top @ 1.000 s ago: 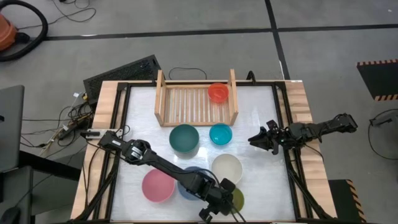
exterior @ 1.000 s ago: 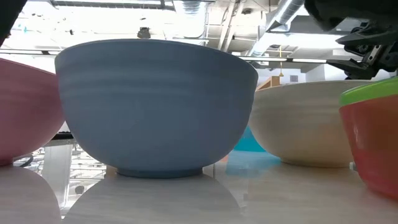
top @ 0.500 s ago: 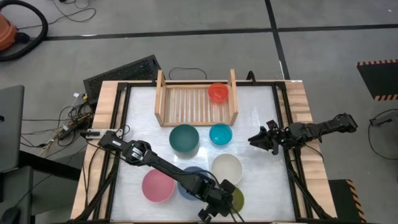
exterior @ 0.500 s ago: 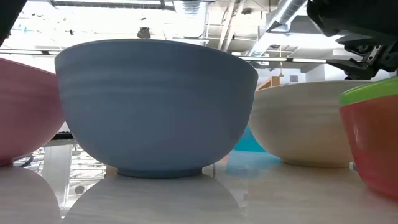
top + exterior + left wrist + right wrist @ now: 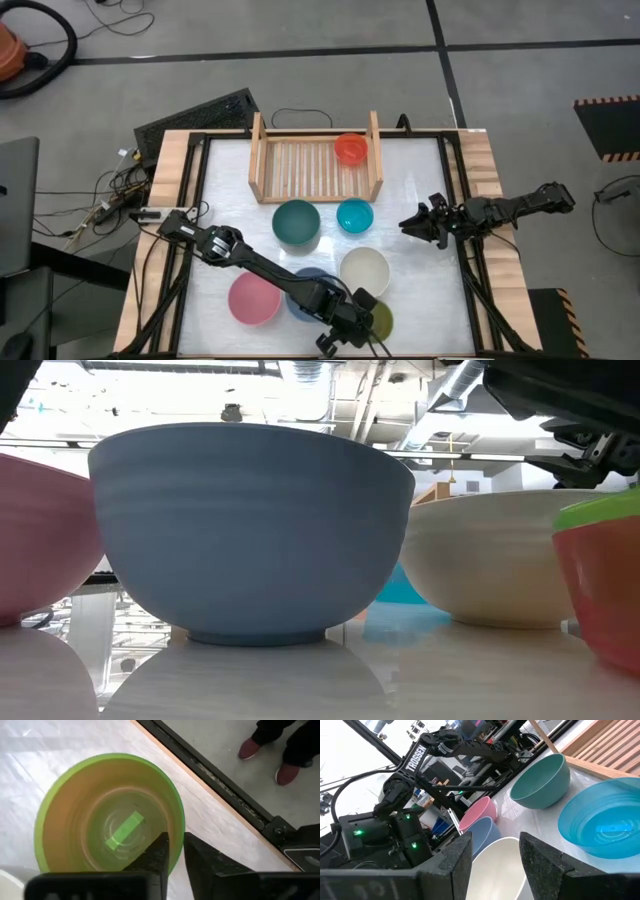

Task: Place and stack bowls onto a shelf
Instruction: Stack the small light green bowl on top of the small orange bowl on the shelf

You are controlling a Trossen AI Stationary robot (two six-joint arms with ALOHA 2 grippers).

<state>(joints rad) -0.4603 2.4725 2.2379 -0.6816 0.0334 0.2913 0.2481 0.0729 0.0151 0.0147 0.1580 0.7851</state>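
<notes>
My left gripper is at the table's near edge, shut on the small olive-green bowl. In the low view that bowl has a green rim over a red-orange wall. On the table stand the pink, blue, cream-white, teal and small light-blue bowls. A red-orange bowl rests on the slats at the right end of the wooden shelf. My right gripper hovers open to the right of the light-blue bowl. My left gripper pinches the olive-green bowl's rim on the side toward the table's left edge, one finger inside the bowl and one outside, coming from above. In the low view the rim looks slightly tilted. Whether the base rests on the table I cannot tell.
The table's black frame and wooden border run close beside the green bowl. A person's shoes stand on the floor beyond that edge. The blue bowl and cream-white bowl stand close to the held bowl. The shelf's left and middle slats are bare.
The olive-green bowl, held by my left gripper, has shifted slightly toward the table's right edge in the low view, and its rim has tipped a little more.
</notes>
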